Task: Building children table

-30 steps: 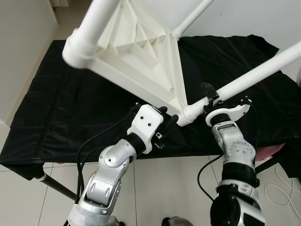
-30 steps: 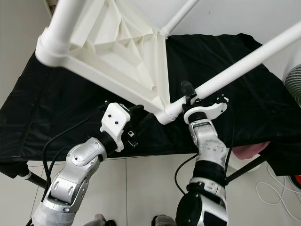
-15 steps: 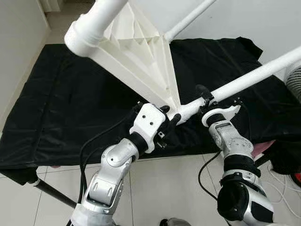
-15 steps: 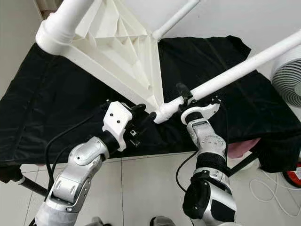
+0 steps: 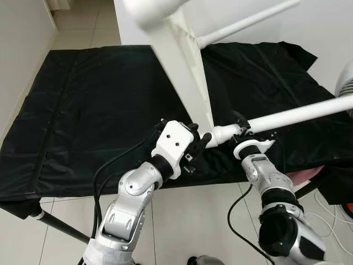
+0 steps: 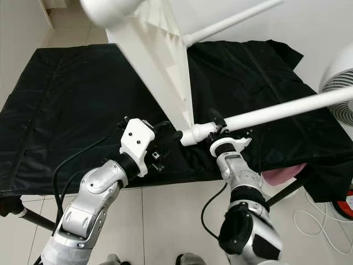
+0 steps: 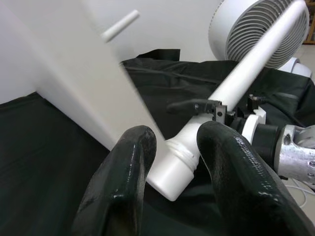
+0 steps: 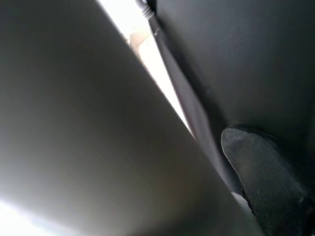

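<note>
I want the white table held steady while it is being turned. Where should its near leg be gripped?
Probably low on the near leg, beside the corner socket, coming in level from the near side: the round tube lies nearly level there, and the right gripper already clasps it.

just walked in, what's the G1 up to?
It is holding a white children's table up on edge over a bench covered in black cloth. The right gripper is closed around one white leg near the corner socket. The left gripper has its fingers on either side of that same corner.
</note>
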`<state>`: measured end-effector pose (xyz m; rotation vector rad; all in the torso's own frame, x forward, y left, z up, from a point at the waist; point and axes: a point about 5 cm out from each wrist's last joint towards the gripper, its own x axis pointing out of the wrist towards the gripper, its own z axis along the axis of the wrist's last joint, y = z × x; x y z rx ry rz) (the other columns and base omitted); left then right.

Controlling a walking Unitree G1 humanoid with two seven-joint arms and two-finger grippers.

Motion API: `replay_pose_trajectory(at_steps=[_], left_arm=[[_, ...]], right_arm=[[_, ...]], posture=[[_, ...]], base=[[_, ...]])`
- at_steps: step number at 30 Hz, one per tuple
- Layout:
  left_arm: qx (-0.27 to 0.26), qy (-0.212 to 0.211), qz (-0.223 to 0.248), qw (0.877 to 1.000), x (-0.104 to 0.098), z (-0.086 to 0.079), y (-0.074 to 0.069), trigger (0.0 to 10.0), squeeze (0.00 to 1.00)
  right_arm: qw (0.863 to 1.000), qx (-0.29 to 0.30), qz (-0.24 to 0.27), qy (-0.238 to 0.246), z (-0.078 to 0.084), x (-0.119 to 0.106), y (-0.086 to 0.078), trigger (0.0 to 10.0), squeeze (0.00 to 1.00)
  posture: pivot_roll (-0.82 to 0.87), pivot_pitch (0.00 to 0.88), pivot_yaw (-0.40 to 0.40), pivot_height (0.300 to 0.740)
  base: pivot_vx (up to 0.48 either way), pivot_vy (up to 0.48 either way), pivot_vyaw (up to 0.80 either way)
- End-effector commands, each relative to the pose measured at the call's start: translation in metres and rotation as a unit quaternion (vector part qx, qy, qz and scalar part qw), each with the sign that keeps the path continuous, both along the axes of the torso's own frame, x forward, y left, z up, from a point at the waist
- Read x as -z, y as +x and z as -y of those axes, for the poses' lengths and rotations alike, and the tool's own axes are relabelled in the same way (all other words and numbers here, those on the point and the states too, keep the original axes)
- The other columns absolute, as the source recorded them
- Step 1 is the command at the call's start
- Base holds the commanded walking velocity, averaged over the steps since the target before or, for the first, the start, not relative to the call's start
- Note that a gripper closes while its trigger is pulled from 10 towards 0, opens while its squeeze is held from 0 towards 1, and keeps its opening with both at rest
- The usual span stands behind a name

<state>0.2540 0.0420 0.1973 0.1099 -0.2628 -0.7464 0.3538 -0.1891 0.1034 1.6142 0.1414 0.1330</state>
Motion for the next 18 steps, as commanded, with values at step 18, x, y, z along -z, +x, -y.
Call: replay_pose_trajectory(at_steps=[18], left_arm=[[-0.059,-0.014,-0.019,0.998,0.003,-0.002,0.001,10.0,0.00]], right_arm=[[0.991,-0.015,-0.035,-0.130,0.000,0.020,-0.005,10.0,0.00]], posture=[[-0.03,0.107,0.040,0.740]], base=[[0.000,0.000,0.00]])
